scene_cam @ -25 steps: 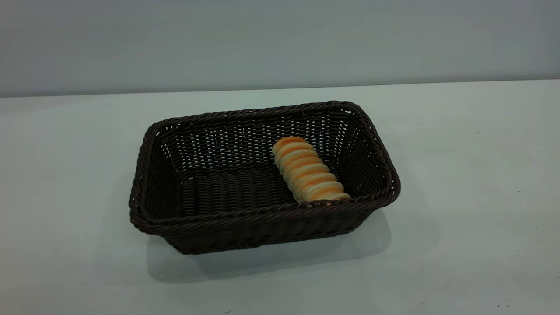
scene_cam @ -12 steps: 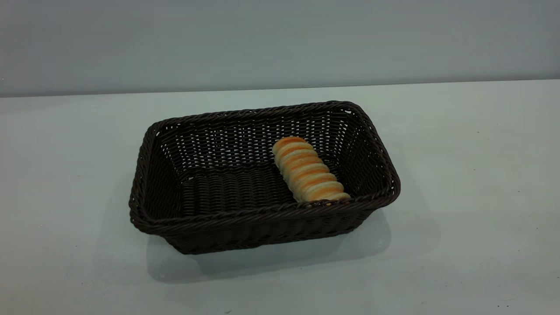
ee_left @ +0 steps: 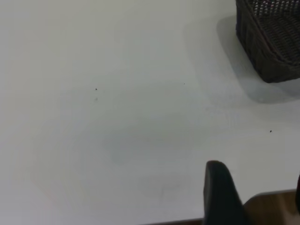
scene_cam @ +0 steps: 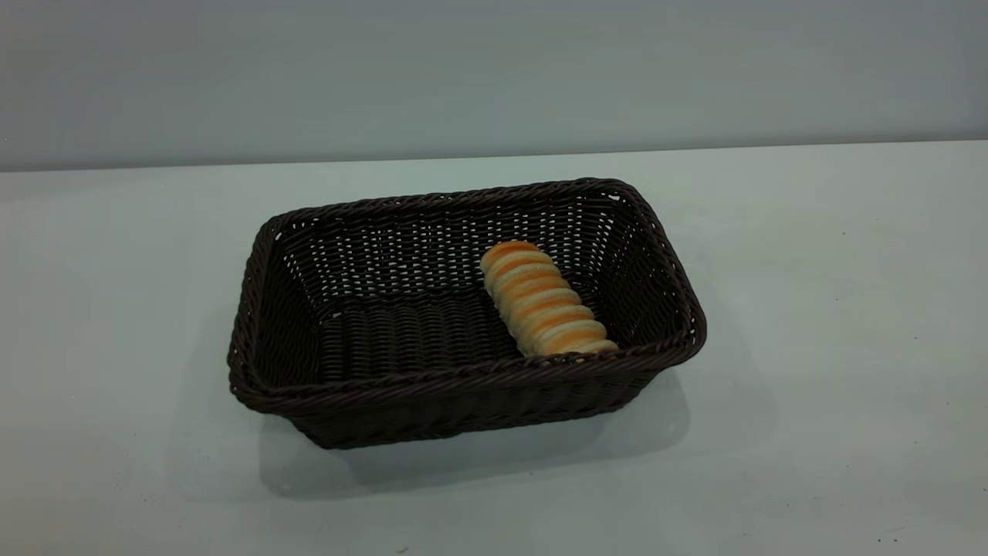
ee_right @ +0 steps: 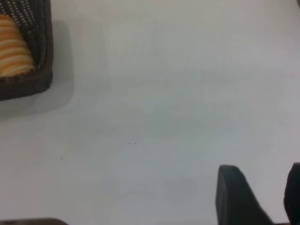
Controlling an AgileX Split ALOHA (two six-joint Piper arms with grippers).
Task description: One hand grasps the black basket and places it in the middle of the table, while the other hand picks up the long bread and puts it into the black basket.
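Observation:
The black basket (scene_cam: 463, 386) stands in the middle of the table (scene_cam: 834, 324). The long bread (scene_cam: 544, 303) lies inside it on the right half of the floor, one end by the near rim. Neither arm shows in the exterior view. In the left wrist view my left gripper (ee_left: 258, 192) hovers by the table's edge, far from the basket's corner (ee_left: 272, 47), fingers apart with nothing between them. The right gripper (ee_right: 262, 187) is likewise open over bare table, well away from the basket (ee_right: 41, 56) and the bread's end (ee_right: 14, 54).
A plain grey wall (scene_cam: 494, 69) runs behind the table. A brown strip past the table's edge (ee_left: 274, 208) shows by the left gripper. A few tiny dark specks (ee_left: 96, 89) dot the tabletop.

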